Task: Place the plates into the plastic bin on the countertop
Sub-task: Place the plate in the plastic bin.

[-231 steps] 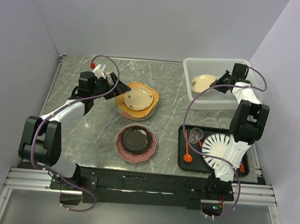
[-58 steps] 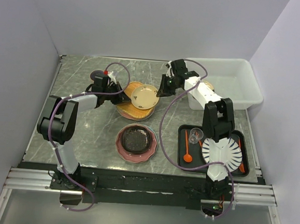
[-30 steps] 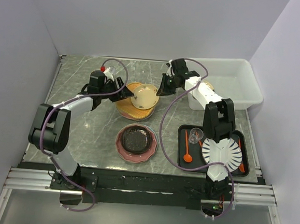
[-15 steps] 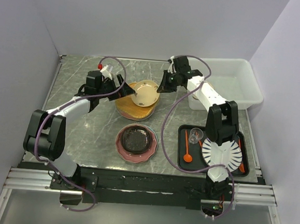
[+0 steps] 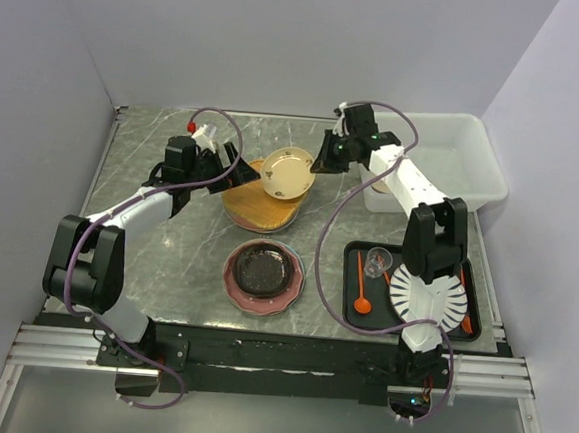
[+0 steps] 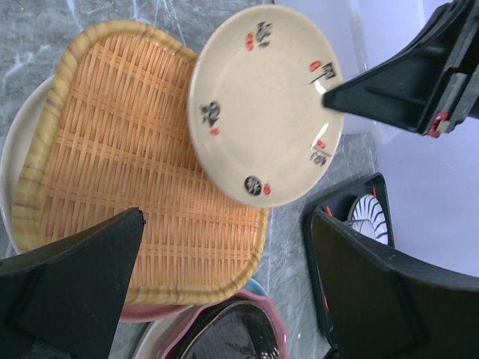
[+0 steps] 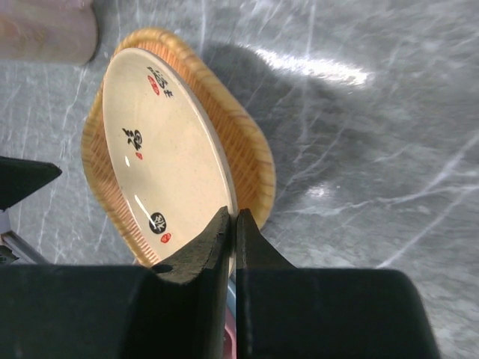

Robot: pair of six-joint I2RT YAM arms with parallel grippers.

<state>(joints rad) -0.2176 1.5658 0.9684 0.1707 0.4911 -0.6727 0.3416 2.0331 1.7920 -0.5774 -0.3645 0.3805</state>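
Two tools and their surroundings, itemised as I see them from my station.

1. Right tool: closed on the rim of the small cream plate. In its wrist view I see both fingertips pinching the edge with no gap.
2. Left tool: fingers spread wide, holding nothing. The cream plate sits just beyond them, touching neither.
3. Small cream plate: tilted and raised above the orange rounded-square plate, with red and black marks on its face. It is left of the plastic bin, not inside it.
4. Orange rounded-square plate: woven pattern, lying on paler plates. I cannot tell how many lie beneath.
5. Black speckled plate: nested in a pink plate, nearer the arm bases, on the bench.
6. Plastic bin: far right corner of the bench. The right arm crosses its left end.
7. Black tray: near right, carrying a striped white plate, an orange spoon and a clear glass.
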